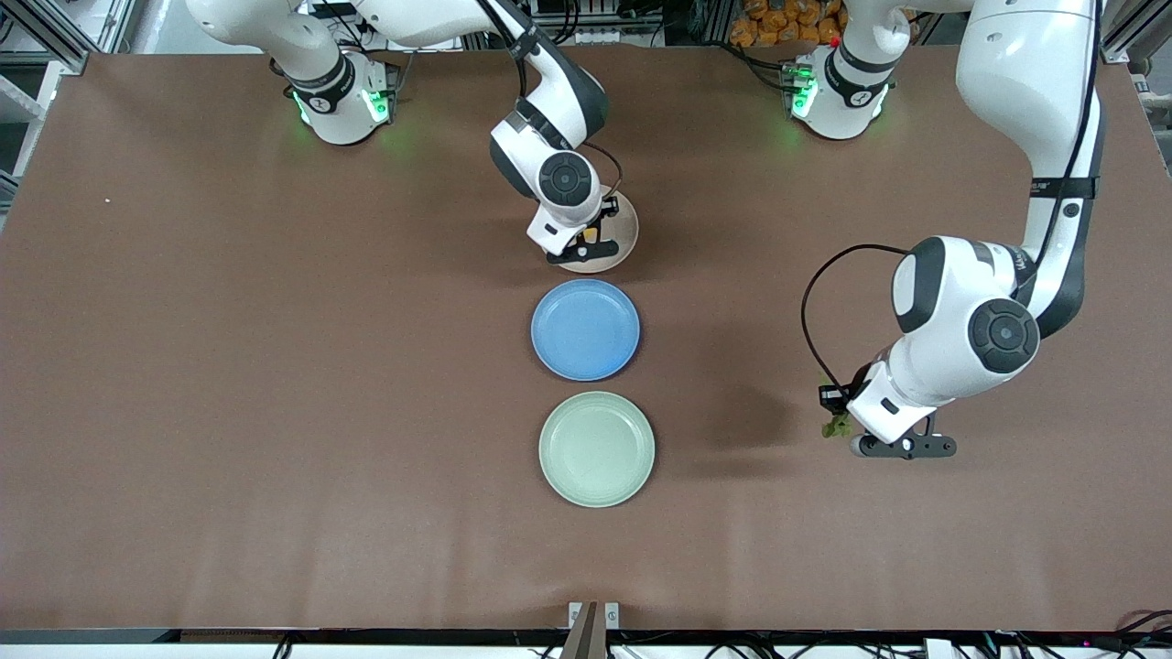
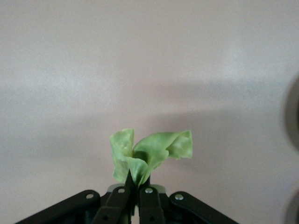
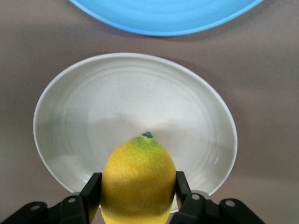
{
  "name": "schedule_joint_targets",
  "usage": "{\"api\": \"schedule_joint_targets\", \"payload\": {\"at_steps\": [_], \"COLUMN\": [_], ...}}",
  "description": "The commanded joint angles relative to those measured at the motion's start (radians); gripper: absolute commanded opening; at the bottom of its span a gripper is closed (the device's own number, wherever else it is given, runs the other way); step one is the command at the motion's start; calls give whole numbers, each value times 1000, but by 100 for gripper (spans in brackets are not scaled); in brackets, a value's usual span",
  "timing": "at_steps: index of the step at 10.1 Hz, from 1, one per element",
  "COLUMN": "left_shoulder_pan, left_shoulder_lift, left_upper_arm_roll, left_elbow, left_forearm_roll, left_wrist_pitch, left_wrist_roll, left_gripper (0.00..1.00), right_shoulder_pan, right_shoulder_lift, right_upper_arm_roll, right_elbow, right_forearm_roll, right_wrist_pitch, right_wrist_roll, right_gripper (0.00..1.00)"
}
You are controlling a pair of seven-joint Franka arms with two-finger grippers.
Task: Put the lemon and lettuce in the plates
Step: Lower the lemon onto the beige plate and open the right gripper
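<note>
My right gripper (image 1: pixel 589 242) is shut on the yellow lemon (image 1: pixel 591 235) and holds it just over the beige-pink plate (image 1: pixel 624 231). In the right wrist view the lemon (image 3: pixel 138 179) sits between the fingers (image 3: pixel 91 189) of the right gripper (image 3: pixel 138 191), above the plate's rim (image 3: pixel 93 116). My left gripper (image 1: pixel 839 424) is shut on the green lettuce leaf (image 1: pixel 834 427) over bare table toward the left arm's end, level with the mint green plate (image 1: pixel 597 449). In the left wrist view the left gripper (image 2: pixel 135 189) pinches the lettuce (image 2: pixel 152 149) at its stem end.
A blue plate (image 1: pixel 586 329) lies between the beige-pink and mint green plates, all in one line down the table's middle; its rim also shows in the right wrist view (image 3: pixel 163 16). Brown tabletop (image 1: pixel 275 366) surrounds them.
</note>
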State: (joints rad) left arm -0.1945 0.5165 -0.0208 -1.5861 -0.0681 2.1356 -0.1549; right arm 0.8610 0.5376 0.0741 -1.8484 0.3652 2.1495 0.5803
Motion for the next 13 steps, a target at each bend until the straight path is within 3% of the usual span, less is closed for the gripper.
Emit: {"api": "schedule_joint_targets", "payload": {"at_steps": [1, 2, 6, 8, 11, 13], "left_shoulder_pan": [-6, -10, -10, -13, -20, -20], "left_shoulder_lift": [-21, -21, -21, -18, -10, -9], "left_upper_arm_roll": [1, -16, -44, -61, -87, -93], "left_elbow": [5, 24, 32, 60, 83, 87], "left_forearm_roll": [4, -1, -21, -21, -22, -22], "left_wrist_pitch": [-20, -20, -20, -20, -19, -11], "left_wrist_roll": [-5, -5, -24, -70, -115, -117], "left_gripper": [0, 0, 0, 0, 0, 0], "right_shoulder_pan": [3, 1, -48, -104, -242, -362], "right_shoulder_lift": [21, 21, -2, -8, -56, -93], "right_upper_arm_roll": [-5, -7, -10, -13, -14, -14], "right_elbow": [32, 35, 67, 151, 173, 225], "right_forearm_roll": [55, 60, 51, 38, 32, 3], "right_wrist_pitch": [-2, -3, -28, -153, -247, -383], "right_wrist_roll": [19, 27, 9, 0, -155, -233], "right_gripper": [40, 99, 100, 100, 100, 100]}}
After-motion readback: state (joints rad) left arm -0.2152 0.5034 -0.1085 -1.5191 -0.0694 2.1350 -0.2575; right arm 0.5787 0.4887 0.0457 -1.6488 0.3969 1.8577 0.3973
